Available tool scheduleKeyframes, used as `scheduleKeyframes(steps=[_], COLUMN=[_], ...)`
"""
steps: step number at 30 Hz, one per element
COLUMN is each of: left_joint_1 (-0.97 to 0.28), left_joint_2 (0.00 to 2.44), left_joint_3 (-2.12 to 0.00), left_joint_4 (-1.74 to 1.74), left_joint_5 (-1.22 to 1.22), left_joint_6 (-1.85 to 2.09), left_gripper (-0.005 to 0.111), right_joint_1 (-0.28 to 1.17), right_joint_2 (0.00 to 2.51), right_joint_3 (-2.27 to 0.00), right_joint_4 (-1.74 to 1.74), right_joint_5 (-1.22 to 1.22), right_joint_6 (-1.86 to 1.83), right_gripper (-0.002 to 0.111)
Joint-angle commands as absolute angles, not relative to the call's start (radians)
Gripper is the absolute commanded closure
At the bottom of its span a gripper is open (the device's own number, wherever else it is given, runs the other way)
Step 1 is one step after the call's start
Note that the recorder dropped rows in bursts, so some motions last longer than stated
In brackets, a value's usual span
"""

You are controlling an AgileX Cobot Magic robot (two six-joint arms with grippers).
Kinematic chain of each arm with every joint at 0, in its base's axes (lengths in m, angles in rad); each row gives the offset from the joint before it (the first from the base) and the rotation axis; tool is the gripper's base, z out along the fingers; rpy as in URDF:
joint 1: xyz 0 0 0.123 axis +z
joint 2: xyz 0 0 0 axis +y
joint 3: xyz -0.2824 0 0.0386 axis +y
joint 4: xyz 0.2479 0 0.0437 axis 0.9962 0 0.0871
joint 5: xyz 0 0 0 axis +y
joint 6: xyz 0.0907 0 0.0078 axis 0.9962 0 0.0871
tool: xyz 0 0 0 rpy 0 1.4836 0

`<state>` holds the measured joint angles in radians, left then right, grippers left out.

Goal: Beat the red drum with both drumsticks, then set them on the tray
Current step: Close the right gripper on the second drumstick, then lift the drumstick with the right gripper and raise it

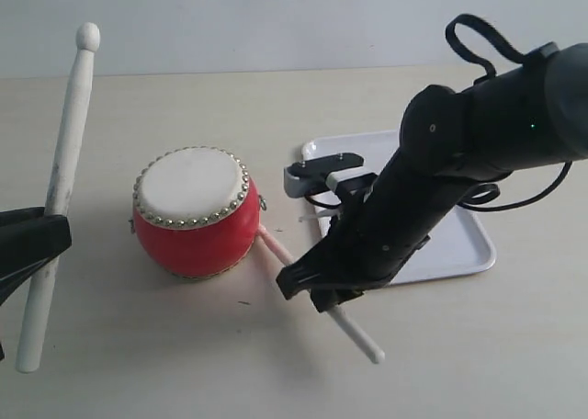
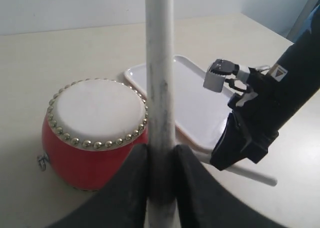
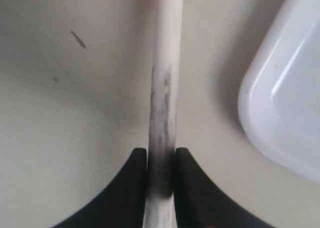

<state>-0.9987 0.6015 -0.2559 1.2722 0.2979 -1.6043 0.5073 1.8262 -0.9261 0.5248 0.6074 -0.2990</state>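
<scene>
L gripper (image 1: 48, 224) (image 2: 161, 155): black fingers clenched on L drumstick (image 1: 66, 152) (image 2: 160, 63), pads tight to both sides of the shaft at a dark scuffed patch, grip below mid-length. Stick stands near upright, slight tilt, rounded tip up against the back wall in the exterior view, butt end in the air well above the table (image 1: 138, 364). It is left of the red drum (image 1: 195, 246) (image 2: 85, 163) and apart from it, no contact. R gripper (image 1: 317, 288) (image 3: 161, 160): likewise clamped on R drumstick (image 1: 360, 338) (image 3: 166, 63), fingers pinching the shaft at a dark smudge. This stick runs slantwise and low over the table; one end is at the drum's lower side wall, pink-tinted there, touching or just beside, can't tell which; other end sticks out past the gripper toward the near edge. Whether the shaft rests on the table: can't tell. R arm (image 1: 459, 162) (image 2: 270, 113) reaches across in front of the tray (image 1: 464, 244) (image 2: 195, 103) (image 3: 290, 98), hiding part of it. Drum sits upright on the table, cream skin up, gold stud ring round the top, small metal ring on the side. Tray lies flat just right of the drum, white, low rim, rounded corners; its near corner is close beside R drumstick in the R wrist view, not touching.
</scene>
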Motion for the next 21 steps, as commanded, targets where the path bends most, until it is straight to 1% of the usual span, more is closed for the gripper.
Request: scheduleKeyframes(steps=[1, 7, 9, 13, 16, 18, 21], left_joint_1=[-1.002, -1.002, -1.002, -1.002, -1.002, -1.002, -1.002], left_joint_2=[0.593, 0.593, 0.593, 0.593, 0.593, 0.593, 0.593], left_joint_3=[-0.255, -0.255, -0.255, -0.255, -0.255, -0.255, -0.255], left_joint_4=[1.279, 1.279, 1.279, 1.279, 1.281, 1.281, 1.281], left_joint_5=[0.298, 0.302, 0.302, 0.31, 0.31, 0.31, 0.31], left_joint_6=[-1.604, -1.604, -1.599, -1.599, -1.599, -1.599, -1.599], left_gripper=[0.107, 0.107, 0.107, 0.107, 0.107, 0.107, 0.107], right_joint_1=[0.51, 0.51, 0.51, 0.51, 0.51, 0.51, 0.51], right_joint_2=[1.768, 1.71, 1.692, 1.682, 1.682, 1.684, 1.702], right_joint_3=[-0.963, -1.017, -1.019, -1.019, -1.019, -1.018, -1.018], right_joint_4=[0.477, 0.118, 0.072, 0.071, 0.088, 0.184, 0.223], right_joint_5=[0.612, 0.659, 0.656, 0.68, 0.79, 0.804, 0.778], right_joint_6=[-0.258, 0.023, 0.054, 0.045, 0.035, -0.04, -0.078], right_gripper=[0.108, 0.108, 0.108, 0.108, 0.108, 0.108, 0.108])
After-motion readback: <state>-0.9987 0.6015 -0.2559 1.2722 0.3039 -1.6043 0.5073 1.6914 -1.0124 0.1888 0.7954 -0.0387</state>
